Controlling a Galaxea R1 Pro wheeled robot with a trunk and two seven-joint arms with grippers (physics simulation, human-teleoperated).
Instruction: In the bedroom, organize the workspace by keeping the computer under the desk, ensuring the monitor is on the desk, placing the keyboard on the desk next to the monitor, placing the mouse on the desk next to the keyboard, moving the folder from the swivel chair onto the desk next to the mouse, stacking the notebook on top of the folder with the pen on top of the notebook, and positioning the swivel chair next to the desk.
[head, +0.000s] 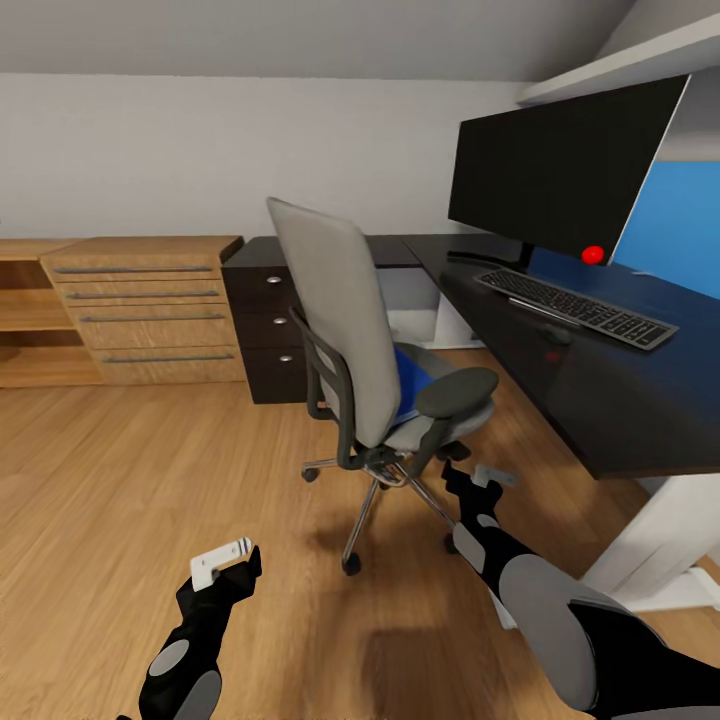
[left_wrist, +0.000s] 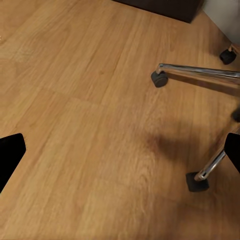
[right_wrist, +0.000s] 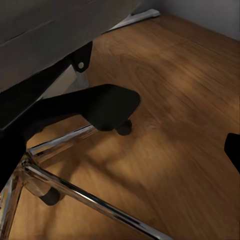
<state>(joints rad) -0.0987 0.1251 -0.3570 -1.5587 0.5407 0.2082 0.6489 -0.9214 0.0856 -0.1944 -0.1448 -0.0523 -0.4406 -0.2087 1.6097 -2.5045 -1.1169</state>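
The wide black flat monitor (head: 560, 165) stood on the long black bench (head: 600, 390), and the slim keyboard w/ dark grey keys (head: 577, 307) lay just in front of it. The small dark mouse (head: 556, 333) lay on the bench beside the keyboard, so these steps looked done. The flat bright-blue folder (head: 410, 375) was on the seat of the grey upholstered swivel chair (head: 375, 360), not yet moved. Notebook, pen & computer could not be made out. Left pincer (head: 228, 562) hung low over the wooden floor, jaws wide; right pincer (head: 487, 483) was near the chair base, opening not clear.
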